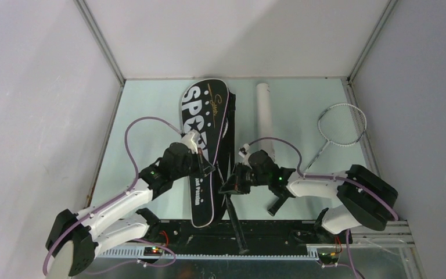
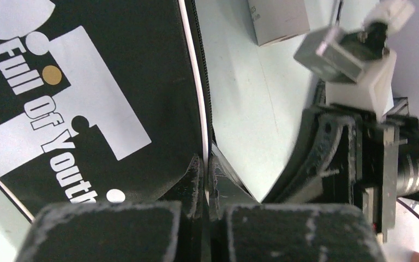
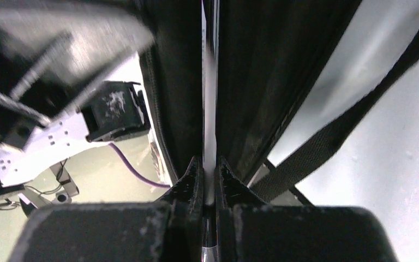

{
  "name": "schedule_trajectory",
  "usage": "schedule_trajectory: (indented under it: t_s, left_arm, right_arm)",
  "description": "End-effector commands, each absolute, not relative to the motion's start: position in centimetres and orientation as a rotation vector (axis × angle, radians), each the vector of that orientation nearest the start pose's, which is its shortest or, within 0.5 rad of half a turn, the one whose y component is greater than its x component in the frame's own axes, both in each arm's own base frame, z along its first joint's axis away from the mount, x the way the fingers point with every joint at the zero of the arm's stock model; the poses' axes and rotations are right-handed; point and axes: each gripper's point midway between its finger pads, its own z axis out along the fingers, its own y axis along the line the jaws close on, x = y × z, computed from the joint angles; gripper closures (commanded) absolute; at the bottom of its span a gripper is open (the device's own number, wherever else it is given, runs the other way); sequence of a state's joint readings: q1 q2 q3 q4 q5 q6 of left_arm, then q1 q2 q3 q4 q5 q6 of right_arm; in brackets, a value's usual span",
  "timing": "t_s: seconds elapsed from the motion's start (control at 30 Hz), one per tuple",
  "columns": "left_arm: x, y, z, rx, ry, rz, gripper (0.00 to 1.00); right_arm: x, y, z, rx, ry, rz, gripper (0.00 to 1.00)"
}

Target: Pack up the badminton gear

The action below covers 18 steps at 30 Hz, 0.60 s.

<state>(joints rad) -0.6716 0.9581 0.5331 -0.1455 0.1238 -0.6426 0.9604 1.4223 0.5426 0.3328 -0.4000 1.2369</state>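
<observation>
The black bag [image 1: 200, 110] lettered "SPORT" lies lengthwise in the middle of the table. My left gripper [image 1: 211, 168] is shut on its white-piped right edge [image 2: 203, 136]; the fingertips [image 2: 196, 177] pinch the edge. My right gripper [image 1: 227, 187] is shut on the thin silver shaft [image 3: 210, 109] of a racket, which runs between the bag's black flaps. That racket's black handle [image 1: 236, 228] sticks out toward the arm bases. A second silver racket [image 1: 341, 124] lies at the right. The white tube [image 1: 264, 113] lies beside the bag. No shuttlecocks show.
The bag's black strap [image 3: 327, 136] hangs to the right of my right gripper. The second racket's black handle [image 1: 276, 204] lies under my right forearm. Grey walls close in the table on three sides. The two grippers are close together at the bag's right edge.
</observation>
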Motion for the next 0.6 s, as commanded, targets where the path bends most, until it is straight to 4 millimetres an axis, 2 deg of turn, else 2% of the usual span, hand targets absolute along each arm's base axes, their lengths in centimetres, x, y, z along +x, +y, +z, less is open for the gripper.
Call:
schedule_trajectory:
  t_s: [0.0,0.03,0.07,0.17,0.37,0.57]
  left_arm:
    - [20.2,-23.4,13.7,0.098,2.227,-0.983,1.0]
    - [20.1,-23.4,13.8,0.091,2.225,-0.989,1.0]
    - [20.0,-23.3,13.9,0.078,2.224,-0.995,1.0]
    - [19.7,-23.3,14.2,0.056,2.207,-1.027,1.0]
    - [19.0,-23.8,15.5,-0.034,2.164,-1.156,1.0]
    - [18.9,-24.1,16.6,-0.101,2.111,-1.239,1.0]
  right_arm:
    - [15.8,39.1,15.0,-0.086,2.365,1.654,1.0]
    - [16.2,39.1,14.1,-0.092,2.392,1.618,1.0]
    - [17.0,39.3,14.5,-0.086,2.377,1.611,1.0]
    - [18.9,39.2,13.8,-0.078,2.371,1.539,1.0]
    - [23.0,39.3,14.4,-0.041,2.293,1.422,1.0]
    - [25.3,40.7,14.4,-0.012,2.264,1.389,1.0]
